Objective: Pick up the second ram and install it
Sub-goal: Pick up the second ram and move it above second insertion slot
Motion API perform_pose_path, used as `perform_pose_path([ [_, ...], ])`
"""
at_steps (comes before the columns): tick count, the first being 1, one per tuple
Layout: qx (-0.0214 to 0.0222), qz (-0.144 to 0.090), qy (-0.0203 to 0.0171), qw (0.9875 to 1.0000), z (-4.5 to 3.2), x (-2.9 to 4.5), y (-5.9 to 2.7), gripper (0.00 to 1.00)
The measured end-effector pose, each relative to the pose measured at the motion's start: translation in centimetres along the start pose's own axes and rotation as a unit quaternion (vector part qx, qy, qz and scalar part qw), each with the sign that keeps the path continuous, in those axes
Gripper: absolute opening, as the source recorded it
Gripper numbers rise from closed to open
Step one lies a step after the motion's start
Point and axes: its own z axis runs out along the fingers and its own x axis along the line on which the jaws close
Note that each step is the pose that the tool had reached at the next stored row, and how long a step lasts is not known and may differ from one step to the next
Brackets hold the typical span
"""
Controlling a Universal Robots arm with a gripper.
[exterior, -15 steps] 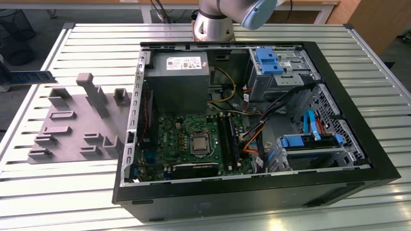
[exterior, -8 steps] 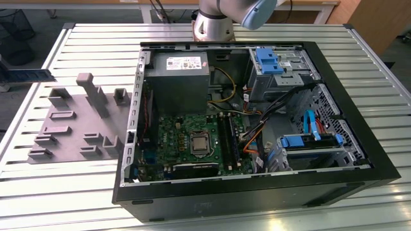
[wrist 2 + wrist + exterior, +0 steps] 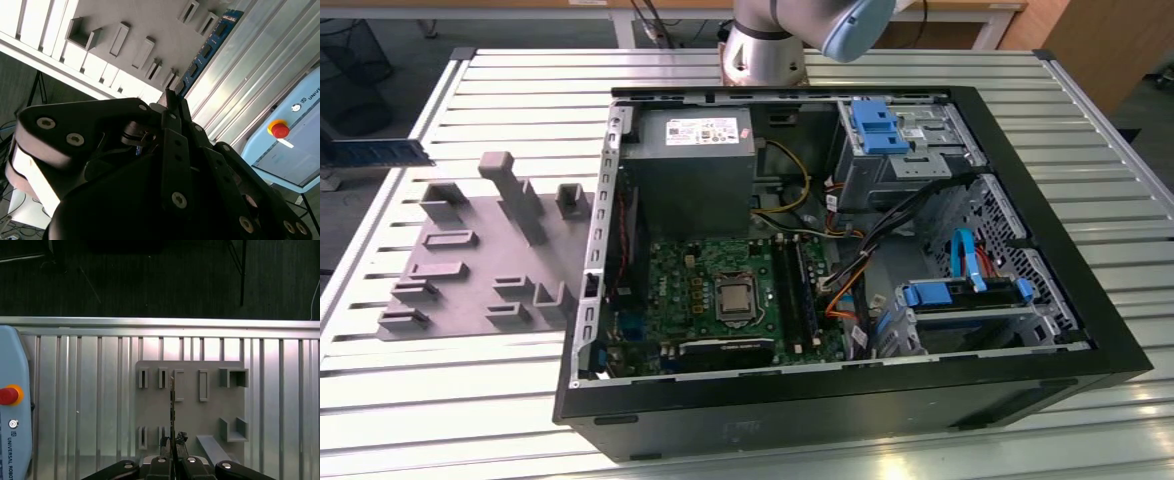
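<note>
The second ram (image 3: 374, 150), a slim blue stick with black chips, hangs in the air past the table's edge at the exterior view's left, above and beyond the grey holder tray (image 3: 467, 260). My gripper (image 3: 172, 99) is shut on one end of it, and the blue board (image 3: 205, 50) runs out from the black fingers (image 3: 176, 145). In the first wrist view the ram (image 3: 172, 405) stands edge-on over the tray (image 3: 190, 390), pinched at the gripper (image 3: 173, 441). The green motherboard (image 3: 720, 290) with its long black slots (image 3: 794, 280) lies inside the open case.
The open computer case (image 3: 841, 400) fills the table's middle and the exterior view's right, with the grey power-supply box (image 3: 694, 165) and blue drive brackets (image 3: 874, 125). A pendant with a red button (image 3: 7, 395) lies on the slatted table (image 3: 494, 90). The arm's base (image 3: 767, 45) stands behind the case.
</note>
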Motion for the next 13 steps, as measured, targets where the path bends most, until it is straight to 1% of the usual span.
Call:
perform_pose_path([
  [13, 0.0000, 0.000, 0.0000, 1.0000, -0.63, -0.01, 0.01, 0.14],
])
